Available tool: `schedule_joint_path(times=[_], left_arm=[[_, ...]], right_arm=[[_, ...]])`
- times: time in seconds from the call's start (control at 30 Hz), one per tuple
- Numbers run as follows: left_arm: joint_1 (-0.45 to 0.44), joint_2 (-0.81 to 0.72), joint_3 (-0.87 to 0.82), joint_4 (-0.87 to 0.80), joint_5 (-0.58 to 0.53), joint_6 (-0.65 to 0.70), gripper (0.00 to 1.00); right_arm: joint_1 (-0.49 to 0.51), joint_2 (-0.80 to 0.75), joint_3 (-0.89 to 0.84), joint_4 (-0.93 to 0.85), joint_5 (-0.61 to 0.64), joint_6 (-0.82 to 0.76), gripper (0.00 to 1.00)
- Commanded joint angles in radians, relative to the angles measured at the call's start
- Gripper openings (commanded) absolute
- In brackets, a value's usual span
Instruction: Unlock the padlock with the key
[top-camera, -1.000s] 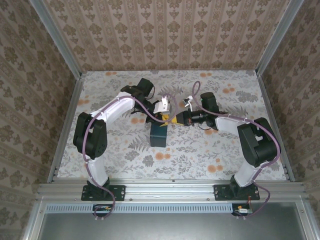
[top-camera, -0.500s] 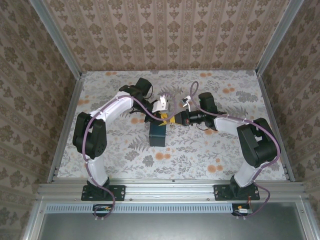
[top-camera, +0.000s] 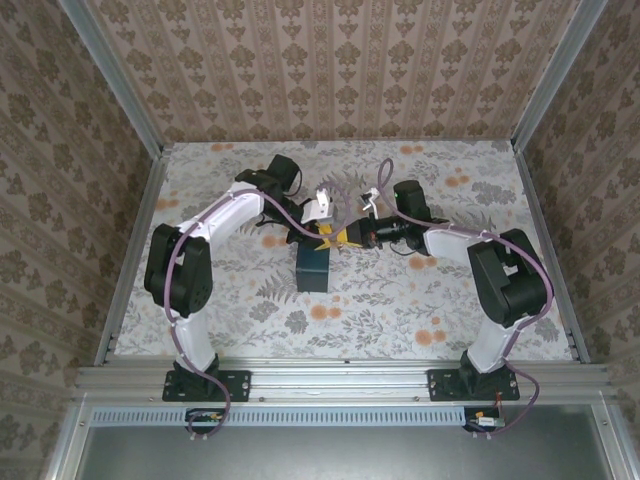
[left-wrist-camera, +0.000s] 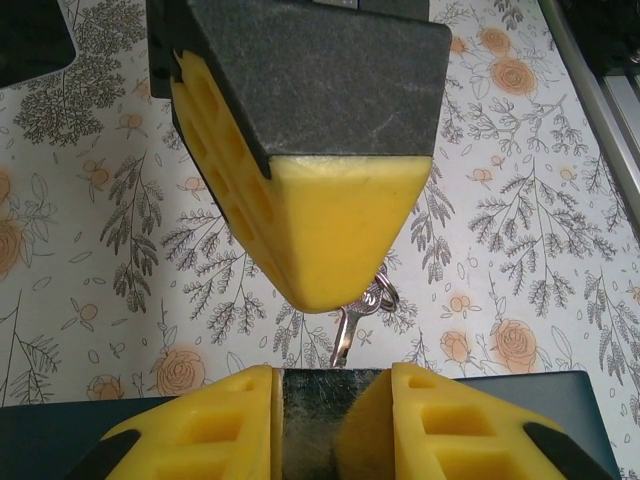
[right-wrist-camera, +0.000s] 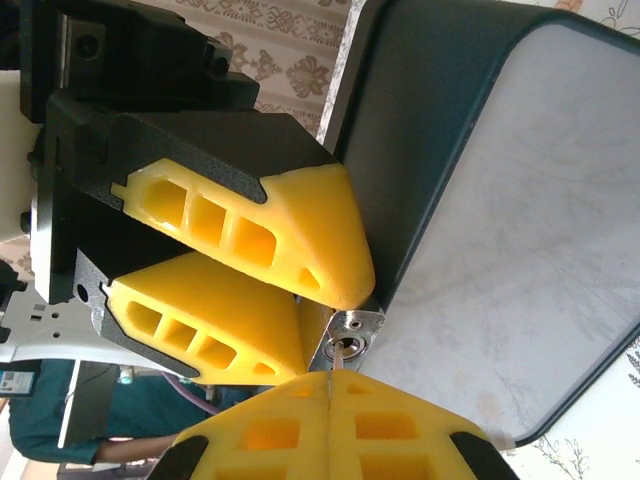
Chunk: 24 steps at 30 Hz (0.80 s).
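Note:
The padlock (left-wrist-camera: 315, 420) is a small metal body clamped between the yellow fingers of my left gripper (left-wrist-camera: 330, 372), which is shut on it. In the right wrist view its silvery keyhole face (right-wrist-camera: 352, 330) points at my right gripper (right-wrist-camera: 330, 378). That gripper is shut on the key (right-wrist-camera: 337, 358), whose thin blade reaches into the keyhole. From the left wrist, a key on a ring (left-wrist-camera: 350, 325) hangs under the right fingertip (left-wrist-camera: 325, 280), its tip at the padlock's far edge. Both grippers meet mid-table (top-camera: 338, 235).
A dark blue box (top-camera: 312, 272) lies on the floral table just in front of the two grippers, right under the padlock (right-wrist-camera: 520, 200). Wallpapered walls and metal rails (top-camera: 130, 270) enclose the table on three sides.
Both grippers, still joined at the padlock and key, have barely moved. The right arm stretches only slightly further across. The grips look unchanged.

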<state>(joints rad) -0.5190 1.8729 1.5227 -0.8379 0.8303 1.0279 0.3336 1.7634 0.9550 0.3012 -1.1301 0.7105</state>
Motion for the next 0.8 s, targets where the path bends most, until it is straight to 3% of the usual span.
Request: schedule_joint_path(times=[0.0,0.17,0.53,0.77], left_arm=[[-0.021,0.013,0.004,0.035,0.110,-0.023,0.21],[-0.013,0.011,0.002,0.044,0.122,-0.039,0.21],[-0.012,-0.002,-0.027,0.065,0.111,-0.050,0.29],[-0.013,-0.011,-0.051,0.081,0.113,-0.052,0.25]], right_arm=[[0.026,-0.008,0.046,-0.053,-0.035,-0.063,0.00],[0.027,-0.027,0.018,-0.083,0.019,-0.093,0.00],[0.004,0.006,-0.018,0.101,-0.010,0.023,0.00],[0.015,0.047,-0.021,0.125,-0.021,0.085,0.00]])
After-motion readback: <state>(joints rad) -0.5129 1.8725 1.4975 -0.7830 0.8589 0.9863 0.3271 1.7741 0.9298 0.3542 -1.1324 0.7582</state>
